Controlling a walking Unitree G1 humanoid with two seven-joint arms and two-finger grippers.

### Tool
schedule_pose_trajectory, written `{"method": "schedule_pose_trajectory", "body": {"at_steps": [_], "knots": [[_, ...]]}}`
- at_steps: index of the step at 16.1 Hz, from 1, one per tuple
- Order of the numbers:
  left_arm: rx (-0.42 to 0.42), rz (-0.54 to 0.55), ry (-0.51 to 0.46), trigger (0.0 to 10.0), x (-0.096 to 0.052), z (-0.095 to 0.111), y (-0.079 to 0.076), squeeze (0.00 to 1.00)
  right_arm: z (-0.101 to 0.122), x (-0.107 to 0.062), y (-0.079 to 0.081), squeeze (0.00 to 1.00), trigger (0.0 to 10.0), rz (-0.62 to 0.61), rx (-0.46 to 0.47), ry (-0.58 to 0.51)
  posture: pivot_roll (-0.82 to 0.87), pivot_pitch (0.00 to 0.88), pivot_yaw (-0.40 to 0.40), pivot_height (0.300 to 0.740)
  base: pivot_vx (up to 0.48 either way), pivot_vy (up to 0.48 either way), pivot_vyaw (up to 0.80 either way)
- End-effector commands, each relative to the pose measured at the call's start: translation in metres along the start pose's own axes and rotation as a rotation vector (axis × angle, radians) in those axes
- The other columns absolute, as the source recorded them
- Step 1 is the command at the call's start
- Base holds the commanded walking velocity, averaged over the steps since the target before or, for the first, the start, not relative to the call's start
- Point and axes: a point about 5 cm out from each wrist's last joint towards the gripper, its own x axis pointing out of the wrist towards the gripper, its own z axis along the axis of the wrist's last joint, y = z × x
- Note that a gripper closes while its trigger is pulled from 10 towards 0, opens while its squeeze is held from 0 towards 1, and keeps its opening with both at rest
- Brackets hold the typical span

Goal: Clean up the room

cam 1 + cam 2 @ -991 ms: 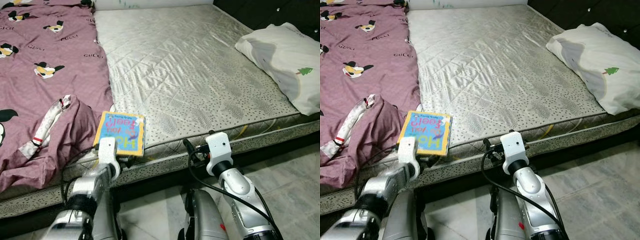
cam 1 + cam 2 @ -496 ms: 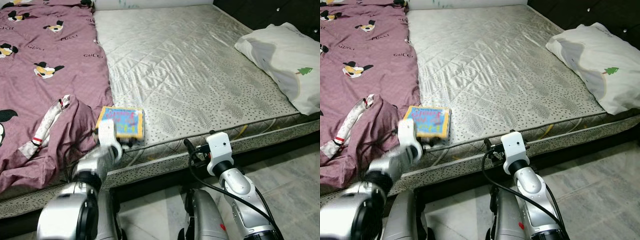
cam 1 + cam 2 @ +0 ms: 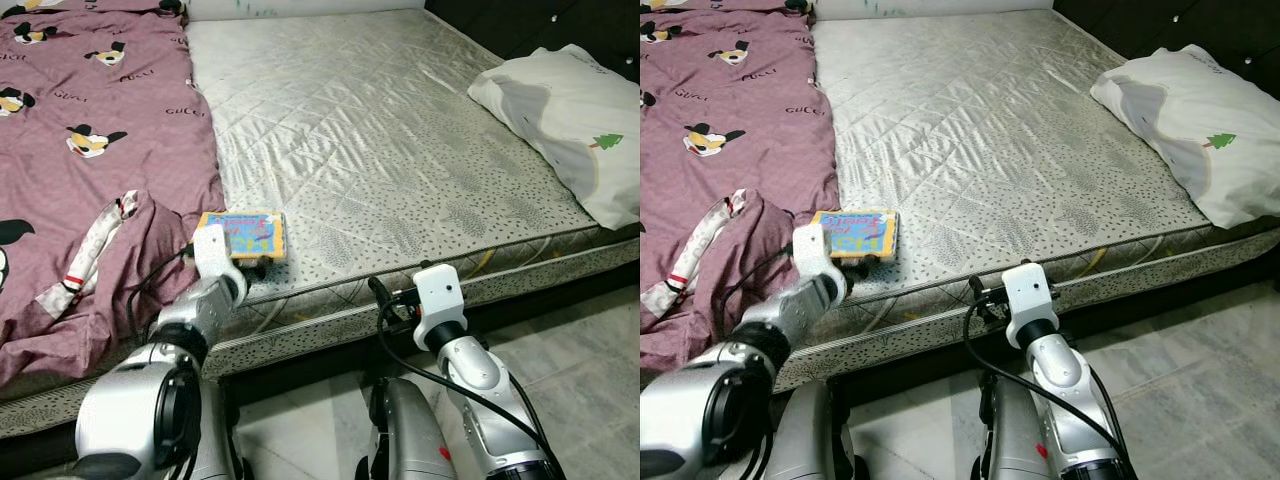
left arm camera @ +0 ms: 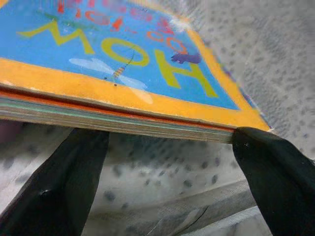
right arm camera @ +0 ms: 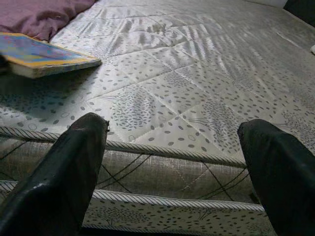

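Note:
A children's book [image 3: 242,231] with a blue cover and orange border lies near the front edge of the bare mattress [image 3: 380,130], beside the purple blanket. My left gripper [image 3: 250,264] reaches under its near edge. In the left wrist view the book [image 4: 123,64] rests just above the two spread black fingers [image 4: 54,187], so the left gripper [image 4: 167,167] is open. To the right of the book, my right gripper [image 5: 172,167] hovers open at the mattress's front edge with nothing between its fingers; the book [image 5: 44,54] lies off to its side.
A purple patterned blanket [image 3: 90,150] covers the bed's left part, with a white and red striped strap [image 3: 95,245] on it. A white pillow [image 3: 570,120] lies at the right edge. Pale tiled floor [image 3: 590,380] lies in front of the bed.
My left arm has pushed forward and up. The book has slid farther onto the mattress, and its near edge now sits over the left fingers. The right arm has not moved.

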Motion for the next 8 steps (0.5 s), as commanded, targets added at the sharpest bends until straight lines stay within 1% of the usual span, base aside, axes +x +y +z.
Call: {"method": "schedule_pose_trajectory", "body": {"at_steps": [1,3,4,5,6,7,8], "knots": [[0.029,-0.066,-0.002,10.0,0.002,0.007,-0.015,0.0,0.002,-0.001,-0.001,0.0,10.0,-0.009,0.0,-0.002,-0.1,0.073,-0.031,0.542,0.0,0.0,0.0],[0.074,-0.182,0.026,10.0,0.005,0.006,-0.039,0.0,0.002,-0.001,0.0,0.0,10.0,-0.012,0.003,-0.005,-0.1,0.073,-0.031,0.542,0.0,0.0,0.0],[0.091,-0.223,0.036,10.0,0.005,0.004,-0.049,0.0,0.003,0.0,0.001,0.0,10.0,-0.013,0.004,-0.006,-0.11,0.072,-0.025,0.542,0.0,0.0,0.0],[0.134,-0.267,0.049,10.0,0.006,0.002,-0.059,0.0,0.003,0.0,0.002,0.0,10.0,-0.012,0.006,-0.007,-0.11,0.072,-0.024,0.542,0.0,0.0,0.0],[0.144,-0.281,0.053,10.0,0.006,0.001,-0.062,0.0,0.003,0.0,0.002,0.0,10.0,-0.012,0.006,-0.007,-0.11,0.072,-0.023,0.542,0.0,0.0,0.0],[0.159,-0.328,0.054,10.0,0.006,-0.001,-0.073,0.0,0.003,0.0,0.002,0.0,10.0,-0.012,0.008,-0.008,-0.1,0.072,-0.023,0.542,0.0,0.0,0.0],[0.179,-0.34,0.058,10.0,0.006,-0.003,-0.076,0.0,0.003,0.001,0.003,0.0,10.0,-0.011,0.008,-0.008,-0.1,0.071,-0.022,0.542,0.0,0.0,0.0]]}}
